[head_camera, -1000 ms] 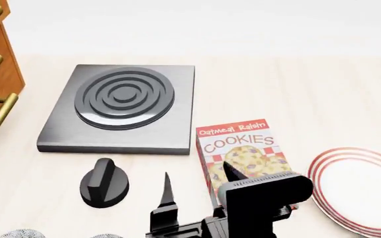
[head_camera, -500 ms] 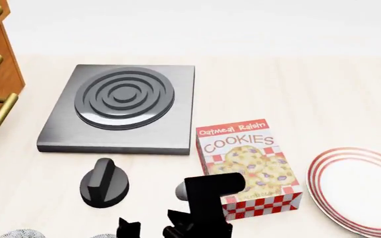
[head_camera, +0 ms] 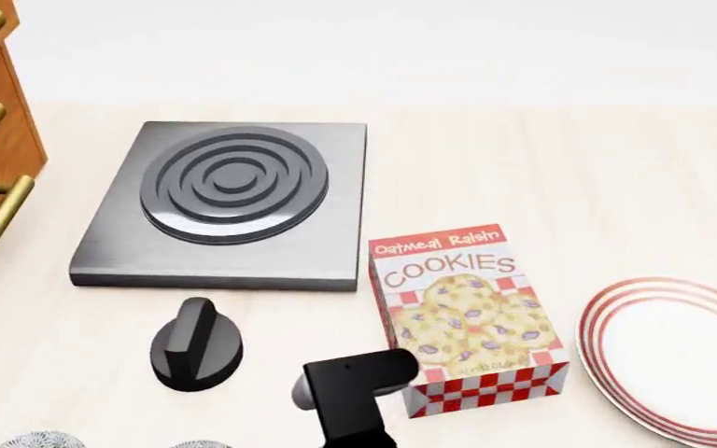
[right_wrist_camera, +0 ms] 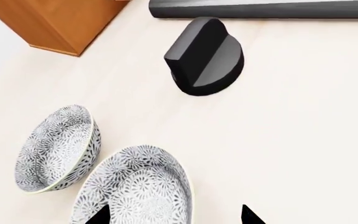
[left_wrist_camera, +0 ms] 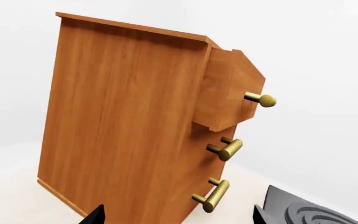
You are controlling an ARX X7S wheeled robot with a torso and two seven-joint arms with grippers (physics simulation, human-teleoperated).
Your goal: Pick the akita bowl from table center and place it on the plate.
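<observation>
Two alike speckled grey-black bowls stand side by side in the right wrist view. The akita bowl [right_wrist_camera: 135,186] lies partly between the tips of my open right gripper [right_wrist_camera: 174,217], with one fingertip [right_wrist_camera: 98,215] over it and the other [right_wrist_camera: 251,215] over bare table. The second bowl [right_wrist_camera: 58,149] is just beyond it. In the head view only their rims [head_camera: 41,439] peek in at the bottom left. The red-ringed white plate [head_camera: 676,355] sits at the right edge. My left gripper [left_wrist_camera: 179,217] is open and empty, facing the wooden cabinet.
A black knob [right_wrist_camera: 207,56] lies just past the bowls, with a dark burner slab [head_camera: 228,201] behind it. A cookies box [head_camera: 465,313] stands between the bowls and the plate. A wooden drawer cabinet [left_wrist_camera: 129,121] with brass handles is at the far left.
My right arm has swung left and down in the head view. Its fingers, seen a second ago, have dropped below the frame, and only one dark link still shows.
</observation>
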